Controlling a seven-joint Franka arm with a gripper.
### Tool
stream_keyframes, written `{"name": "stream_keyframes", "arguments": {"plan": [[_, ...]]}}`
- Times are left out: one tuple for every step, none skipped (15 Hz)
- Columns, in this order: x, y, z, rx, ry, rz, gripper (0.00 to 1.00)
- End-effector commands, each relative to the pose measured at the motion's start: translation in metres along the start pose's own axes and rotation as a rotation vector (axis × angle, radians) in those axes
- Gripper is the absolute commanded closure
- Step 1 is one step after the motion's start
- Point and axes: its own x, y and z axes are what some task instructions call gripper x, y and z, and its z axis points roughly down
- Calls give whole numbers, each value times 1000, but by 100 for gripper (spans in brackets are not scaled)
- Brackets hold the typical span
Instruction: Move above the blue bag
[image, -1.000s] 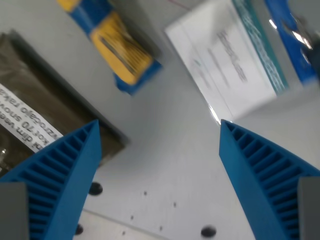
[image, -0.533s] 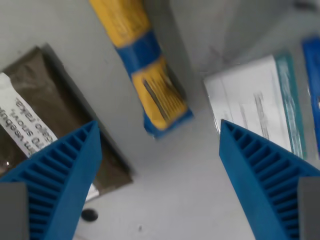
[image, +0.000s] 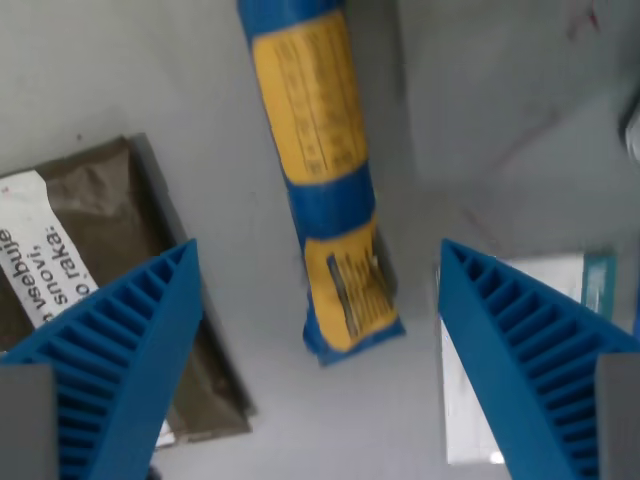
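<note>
The blue bag (image: 325, 185) with yellow label panels lies lengthwise on the grey table, running from the top edge down to the middle of the wrist view. My gripper (image: 318, 300) hangs open above its lower end, with nothing held. One ribbed blue finger (image: 120, 370) fills the lower left corner, the other fingertip (image: 530, 360) the lower right. The bag's lower end sits in the gap between them, closer to the wrist view's right finger than to the left one.
A brown packet (image: 90, 250) with a white label lies at the wrist view's left, partly hidden behind the left finger. A white card with a teal stripe (image: 540, 290) peeks out at the right, behind the right finger. Grey tabletop (image: 500, 120) fills the upper right.
The camera has moved: the whole scene slid down and to the right. The blue bag now lies between the fingers and the white card has shifted to the lower right edge.
</note>
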Motion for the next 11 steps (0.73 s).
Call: {"name": "stream_keyframes", "arguments": {"plan": [[11,4,5,55,40,-206,0],[12,5,6,54,38,-199,0],[14,5,7,52,36,-193,0],[15,5,8,52,34,-182,0],[17,5,9,51,32,-172,0],[17,5,9,50,31,-161,0],[18,6,10,49,30,-152,0],[19,6,10,48,29,-144,0],[19,6,10,47,28,-137,0],[19,6,10,47,28,-130,0],[19,6,10,47,28,-130,0]]}}
